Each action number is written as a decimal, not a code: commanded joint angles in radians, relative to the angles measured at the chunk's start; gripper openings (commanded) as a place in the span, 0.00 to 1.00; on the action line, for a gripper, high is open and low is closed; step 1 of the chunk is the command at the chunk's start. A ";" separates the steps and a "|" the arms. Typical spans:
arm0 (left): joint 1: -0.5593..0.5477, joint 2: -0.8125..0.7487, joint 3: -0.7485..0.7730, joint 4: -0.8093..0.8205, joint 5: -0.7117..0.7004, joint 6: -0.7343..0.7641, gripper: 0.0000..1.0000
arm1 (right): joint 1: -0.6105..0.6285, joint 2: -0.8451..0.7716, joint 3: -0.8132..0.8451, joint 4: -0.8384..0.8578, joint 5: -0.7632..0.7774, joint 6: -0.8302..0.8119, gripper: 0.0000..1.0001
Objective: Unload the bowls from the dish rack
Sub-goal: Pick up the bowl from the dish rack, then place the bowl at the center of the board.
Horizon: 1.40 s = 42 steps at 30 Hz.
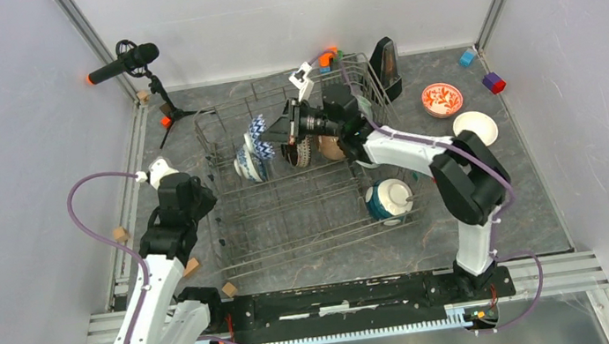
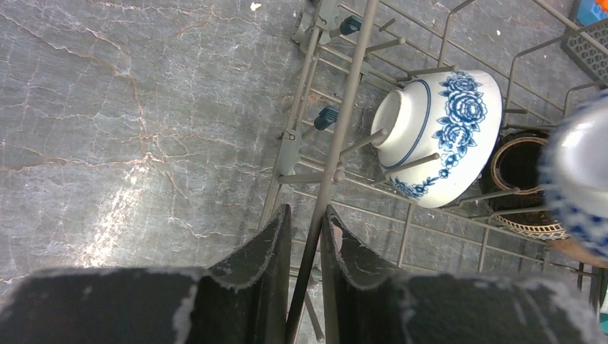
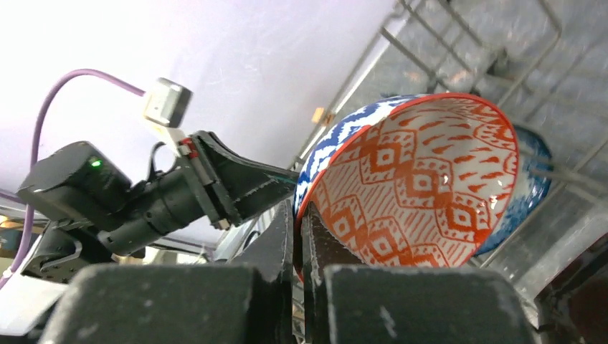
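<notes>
Grip on the right is closed: your right gripper [image 3: 297,215] is pinched tight on the rim of the red-lattice bowl [image 3: 423,186], one jaw inside the rim and one outside. That bowl has a blue-and-white zigzag outside. It hangs tipped on edge over the far left part of the dish rack [image 1: 307,216], its open side turned toward the wrist camera. Whether it is clear of the tines you cannot tell.

Just in front of it, the blue-floral bowl [image 2: 444,136] stands on edge between tines, its white base facing the rack's left side. To the right of that pair, a dark-patterned bowl [image 1: 303,152] and a tan bowl [image 1: 331,147] stand side by side in the rack's far half. The teal bowl [image 1: 389,199] lies on its side at the rack's near right corner, white base showing.

Your left gripper [image 2: 307,215] is at the rack's left wall. Its jaws are drawn narrow, with one wire of the rim running between them.

Two bowls are already out on the table [image 1: 534,186], right of the rack: the red-floral bowl [image 1: 442,100] and, just nearer, the plain white bowl [image 1: 475,127], both upright and apart.
</notes>
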<state>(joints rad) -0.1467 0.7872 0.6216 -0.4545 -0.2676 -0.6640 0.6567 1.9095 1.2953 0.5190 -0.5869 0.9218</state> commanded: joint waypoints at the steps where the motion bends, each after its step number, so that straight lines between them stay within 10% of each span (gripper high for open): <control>1: 0.018 0.013 0.002 -0.025 -0.109 0.012 0.18 | -0.024 -0.129 0.047 0.116 -0.019 -0.034 0.00; 5: 0.018 0.003 0.000 -0.028 -0.111 0.011 0.23 | -0.023 -0.148 0.046 0.107 -0.018 -0.041 0.00; 21: 0.017 -0.027 0.263 -0.200 -0.006 -0.030 0.99 | 0.067 -0.463 0.112 -0.338 0.157 -0.475 0.00; 29: 0.018 -0.043 0.384 -0.134 0.229 -0.107 1.00 | 0.339 -0.720 0.054 -0.687 0.585 -0.874 0.00; 37: 0.016 -0.074 0.276 0.339 0.724 -0.229 1.00 | 0.757 -0.854 -0.064 -0.906 1.208 -1.136 0.00; 42: -0.015 -0.064 0.369 0.136 0.783 -0.096 1.00 | 0.974 -0.879 -0.170 -0.977 1.462 -1.245 0.00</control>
<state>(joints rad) -0.1349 0.7231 0.9173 -0.2710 0.3676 -0.8261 1.5059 1.0573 1.1858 -0.3897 0.5484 -0.1661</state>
